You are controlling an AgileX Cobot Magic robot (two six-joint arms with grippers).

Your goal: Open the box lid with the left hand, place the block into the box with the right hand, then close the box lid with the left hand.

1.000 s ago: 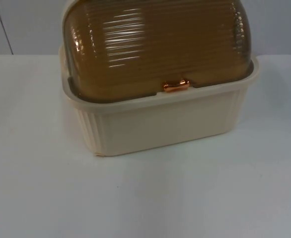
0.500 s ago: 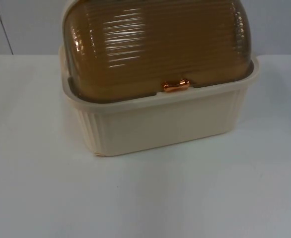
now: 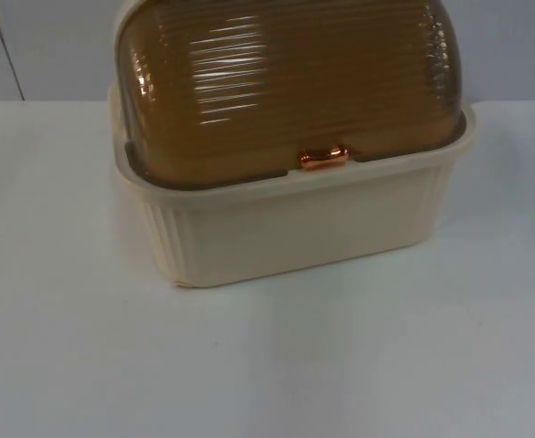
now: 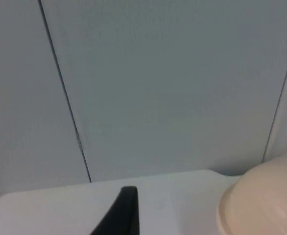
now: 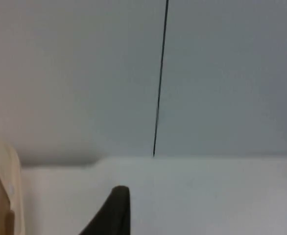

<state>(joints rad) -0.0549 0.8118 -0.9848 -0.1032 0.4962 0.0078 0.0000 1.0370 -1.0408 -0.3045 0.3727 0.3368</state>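
Lid (image 3: 286, 82) top cut off; box (image 3: 295, 224) contents hidden.

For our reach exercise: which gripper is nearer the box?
Cannot tell: left gripper moves off the box's left side, right gripper off its right, neither touching.

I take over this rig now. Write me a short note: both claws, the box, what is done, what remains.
Left claw: moving above the table, beside the box's left end, holding nothing visible.
Right claw: moving near the box's right end.
Box: cream, standing mid-table; amber ribbed lid closed, copper handle facing front.
Block: not seen.
Done: nothing. Left: open lid, insert block, close lid.
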